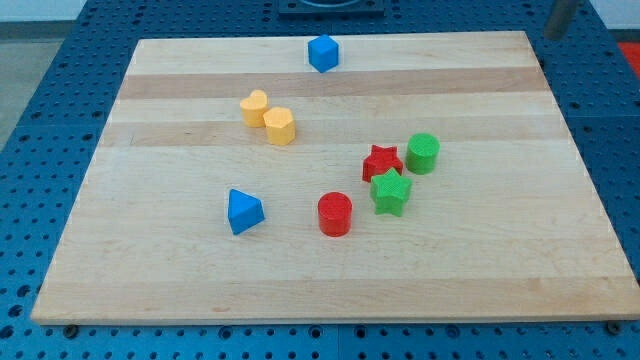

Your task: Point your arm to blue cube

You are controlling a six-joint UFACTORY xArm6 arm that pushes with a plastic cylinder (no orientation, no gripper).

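The blue cube (323,53) sits near the top edge of the wooden board (500,270), a little left of centre. A blurred dark rod shows at the view's top right corner, beyond the board's corner. My tip (552,38) is far to the right of the blue cube and touches no block.
Two yellow blocks (254,107) (280,126) touch each other below the cube. A red star (382,161), a green cylinder (423,153) and a green star (391,192) cluster right of centre. A red cylinder (335,214) and a blue triangular block (244,211) lie lower down.
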